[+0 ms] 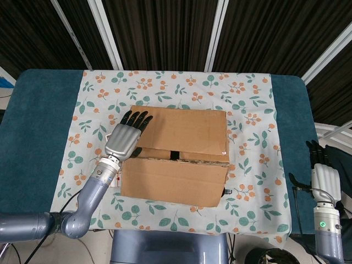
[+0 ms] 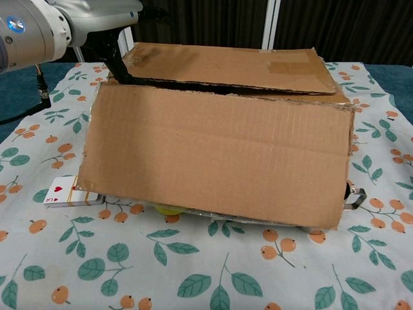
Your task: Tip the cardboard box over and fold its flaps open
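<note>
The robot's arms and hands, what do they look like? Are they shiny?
Yes, a bit shiny. The left hand has a smooth silver back and black fingers, on a rounded blue-grey arm with a metal wrist ring. The right hand matches it: silver with black fingers, plus a small green round mark below the wrist and thin dark cables beside it.

Head: overhead; chest: low, close; share box (image 1: 176,157)

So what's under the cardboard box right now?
Peeking out beneath the cardboard box: a playing card with red hearts at its left corner, something yellow under the front edge, and a metal handle at the right. The box covers the rest.
</note>
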`<state>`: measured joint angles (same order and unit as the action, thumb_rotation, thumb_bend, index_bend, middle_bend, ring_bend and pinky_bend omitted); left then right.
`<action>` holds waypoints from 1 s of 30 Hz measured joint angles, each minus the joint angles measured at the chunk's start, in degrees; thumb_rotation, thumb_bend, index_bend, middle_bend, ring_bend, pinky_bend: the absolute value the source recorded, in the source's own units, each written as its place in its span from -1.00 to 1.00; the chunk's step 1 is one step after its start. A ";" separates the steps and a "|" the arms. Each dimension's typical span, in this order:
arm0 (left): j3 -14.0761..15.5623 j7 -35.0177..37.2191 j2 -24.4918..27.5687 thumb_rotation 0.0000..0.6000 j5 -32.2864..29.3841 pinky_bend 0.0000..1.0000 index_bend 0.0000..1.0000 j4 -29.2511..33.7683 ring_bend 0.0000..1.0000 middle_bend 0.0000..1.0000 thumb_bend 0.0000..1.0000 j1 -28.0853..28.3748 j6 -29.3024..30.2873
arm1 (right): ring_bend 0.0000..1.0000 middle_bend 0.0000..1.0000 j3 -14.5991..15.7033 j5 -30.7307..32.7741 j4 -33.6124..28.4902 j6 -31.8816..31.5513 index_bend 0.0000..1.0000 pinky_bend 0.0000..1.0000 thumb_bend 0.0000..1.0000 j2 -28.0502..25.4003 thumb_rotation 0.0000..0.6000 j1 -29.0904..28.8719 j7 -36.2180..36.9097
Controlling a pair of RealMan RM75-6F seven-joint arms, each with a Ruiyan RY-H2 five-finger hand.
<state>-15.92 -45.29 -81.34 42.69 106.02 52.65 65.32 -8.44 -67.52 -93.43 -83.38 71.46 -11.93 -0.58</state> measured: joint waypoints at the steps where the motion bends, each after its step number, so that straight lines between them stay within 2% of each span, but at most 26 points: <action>1: 0.09 0.15 0.00 1.00 0.02 -1.00 -1.00 -0.03 -1.00 -1.00 -0.62 0.04 0.03 | -0.93 -1.00 -0.08 0.03 -0.04 0.09 -0.97 -0.51 -0.35 0.00 1.00 0.05 0.02; 8: 0.56 0.57 0.02 1.00 0.79 -1.00 -1.00 -0.61 -1.00 -1.00 -0.58 0.61 0.14 | -0.93 -1.00 -0.68 0.12 -0.30 0.64 -0.97 -0.51 -0.35 0.03 1.00 0.43 0.07; 19: 1.50 0.86 -0.98 1.00 1.94 -1.00 -1.00 -2.98 -1.00 -1.00 -0.13 1.82 -0.21 | -0.93 -1.00 -1.57 0.19 -0.59 1.19 -0.97 -0.51 -0.35 -0.02 1.00 0.94 0.49; 30: 1.78 0.12 -1.48 1.00 3.17 -1.00 -1.00 -4.61 -1.00 -1.00 -0.09 3.43 -0.77 | -0.93 -1.00 -2.42 0.47 -0.93 1.69 -0.97 -0.51 -0.35 -0.17 1.00 1.38 1.25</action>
<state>-14.15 -45.17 -82.83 45.86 101.41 56.08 64.56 -10.86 -67.06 -94.36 -81.69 71.28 -10.55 0.68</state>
